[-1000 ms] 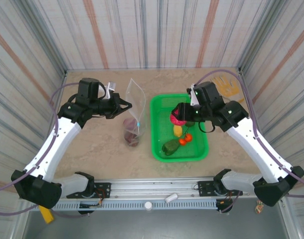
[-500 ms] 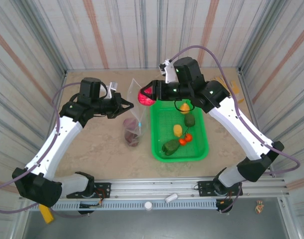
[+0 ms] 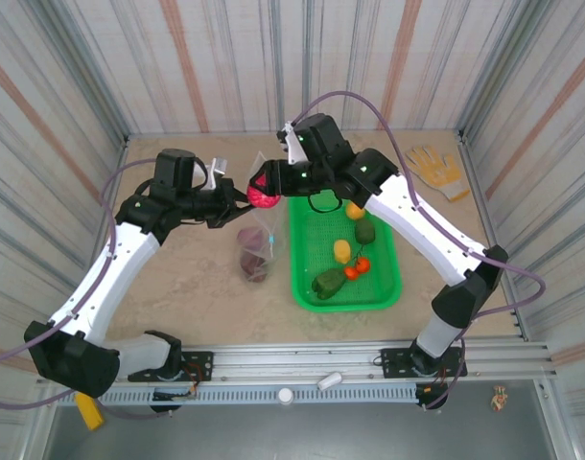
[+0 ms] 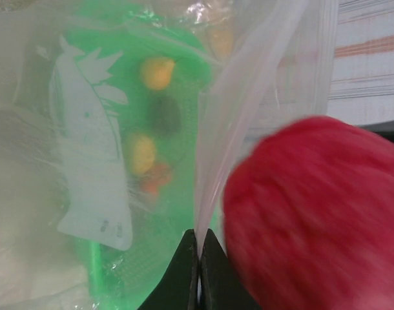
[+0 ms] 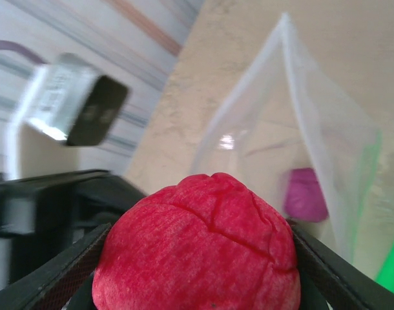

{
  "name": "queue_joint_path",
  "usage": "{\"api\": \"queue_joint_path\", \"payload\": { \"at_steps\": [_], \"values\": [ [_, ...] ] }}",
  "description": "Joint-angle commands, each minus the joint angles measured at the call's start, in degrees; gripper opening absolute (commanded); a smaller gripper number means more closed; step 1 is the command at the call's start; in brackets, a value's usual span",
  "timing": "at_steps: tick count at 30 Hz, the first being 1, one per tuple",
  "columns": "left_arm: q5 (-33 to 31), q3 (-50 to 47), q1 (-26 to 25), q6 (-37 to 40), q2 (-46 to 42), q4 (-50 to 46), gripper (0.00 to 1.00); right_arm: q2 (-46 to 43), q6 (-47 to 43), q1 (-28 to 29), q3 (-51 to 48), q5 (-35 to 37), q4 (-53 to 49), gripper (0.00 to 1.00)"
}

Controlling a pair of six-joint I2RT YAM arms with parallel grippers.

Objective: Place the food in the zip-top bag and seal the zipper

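Right at the mouth of the zip-top bag (image 3: 262, 222), the right end effector (image 3: 265, 191) is clamped around a red fruit (image 5: 197, 248), fingers snug on both flanks, so the piece hangs just above the opening, ready to drop in. Opposite it, the left end effector (image 4: 198, 271) has its tips pressed together on a thin edge of the clear plastic. To my eye that pinch is there to lift one wall and keep the floppy mouth gaping toward the incoming fruit. Below the right end effector, down in the bag's belly, a purple piece (image 3: 254, 257) is already inside. The zipper (image 4: 326, 45) looks unsealed, as it must be with loading under way.

Just beyond the right end effector, on its far side from the bag, the green basket (image 3: 298, 251) holds the rest: a green pepper (image 3: 328, 281), a yellow piece (image 3: 342, 251), a small orange-red one (image 3: 358, 266), a dark green one (image 3: 365, 231) and a yellow-orange one (image 3: 355, 209). Keeping the basket beside the bag makes each transfer short.

All of it rests on a beige, marbled worktop (image 3: 197, 287), a tan work glove (image 3: 434, 171) lies well off behind the right arm, and striped corrugated walls (image 3: 225, 67) box the cell in.
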Motion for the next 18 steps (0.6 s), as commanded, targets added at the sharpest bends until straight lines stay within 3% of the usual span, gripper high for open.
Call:
{"api": "queue_joint_path", "payload": {
  "at_steps": [1,6,14,18],
  "values": [
    [1.6,1.8,-0.4,0.8,-0.9,-0.3,0.0,0.3,-4.7,1.2,1.9,11.0,-5.8,0.67],
    [1.4,3.6,-0.4,0.9,-1.1,-1.2,0.0,0.9,-7.9,4.1,1.9,19.9,-8.4,0.69],
    [1.1,4.5,-0.4,1.3,-0.5,-1.9,0.0,1.9,-8.4,5.2,2.8,19.3,-8.8,0.85],
    [0.8,4.1,-0.4,1.4,-0.7,-1.9,0.0,1.3,-8.5,5.2,2.7,18.7,-8.7,0.88]
  ]
}}
